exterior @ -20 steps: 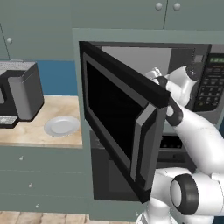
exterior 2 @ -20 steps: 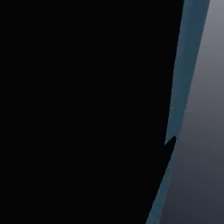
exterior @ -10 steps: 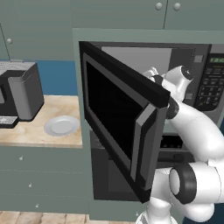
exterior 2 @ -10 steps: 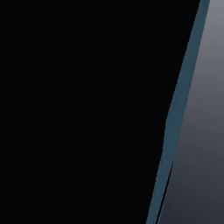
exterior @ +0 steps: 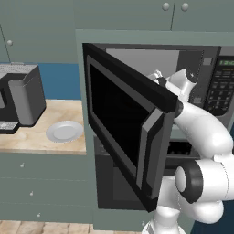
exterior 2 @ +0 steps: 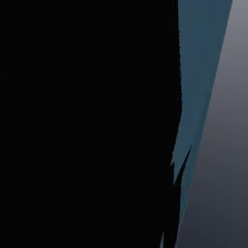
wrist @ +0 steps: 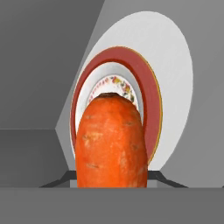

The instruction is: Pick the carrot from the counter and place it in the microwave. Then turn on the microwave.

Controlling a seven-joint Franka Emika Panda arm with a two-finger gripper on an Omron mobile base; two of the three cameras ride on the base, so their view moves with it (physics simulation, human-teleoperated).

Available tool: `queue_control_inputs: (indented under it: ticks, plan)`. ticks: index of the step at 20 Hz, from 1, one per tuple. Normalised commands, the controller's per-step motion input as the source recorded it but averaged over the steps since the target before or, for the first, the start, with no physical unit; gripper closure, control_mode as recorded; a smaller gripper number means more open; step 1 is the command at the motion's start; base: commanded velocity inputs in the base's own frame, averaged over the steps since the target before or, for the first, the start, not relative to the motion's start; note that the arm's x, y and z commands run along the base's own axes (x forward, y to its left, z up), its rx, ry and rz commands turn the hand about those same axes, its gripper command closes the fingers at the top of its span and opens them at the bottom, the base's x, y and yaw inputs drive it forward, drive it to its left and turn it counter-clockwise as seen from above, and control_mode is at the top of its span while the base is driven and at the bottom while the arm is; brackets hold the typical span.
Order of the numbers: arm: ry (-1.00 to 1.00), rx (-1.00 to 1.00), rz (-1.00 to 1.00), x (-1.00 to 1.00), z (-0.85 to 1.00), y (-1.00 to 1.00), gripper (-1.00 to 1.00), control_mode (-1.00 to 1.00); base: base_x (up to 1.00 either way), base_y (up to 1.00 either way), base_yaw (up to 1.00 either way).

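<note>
The carrot (wrist: pixel 110 142) was held between the fingers (wrist: pixel 109 181), which were pinching it near its thick end, so that it stood out in front of the hand camera. The arm was reached into the open microwave (exterior: pixel 151 59), past its door (exterior: pixel 125 132), which was swung out to the left. Ahead of the carrot, a plate with a red rim (wrist: pixel 151 109) was seen on the white round tray (wrist: pixel 175 52) of the microwave floor.

The step in hand was judged to be the placing of the carrot. To do it well, the carrot should be brought low over the middle of the plate before the fingers are spread, so that it is not dropped from high and does not roll off the rim. The wrist should be kept away from the door edge and from the inner walls. How near the carrot was to the plate could not be told.

On the desk (exterior: pixel 41 137) at the left, a grey plate (exterior: pixel 64 131) and a coffee machine were left untouched.
</note>
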Motion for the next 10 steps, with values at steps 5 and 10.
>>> queue_control_inputs:
  ticks: [5,10]
  plan:
    - [0.0,0.0,0.0,0.18,-0.12,0.0,1.0,-1.0,0.0,0.0,0.0]
    - [0.0,0.0,0.0,0.18,-0.12,0.0,1.0,-1.0,0.0,0.0,0.0]
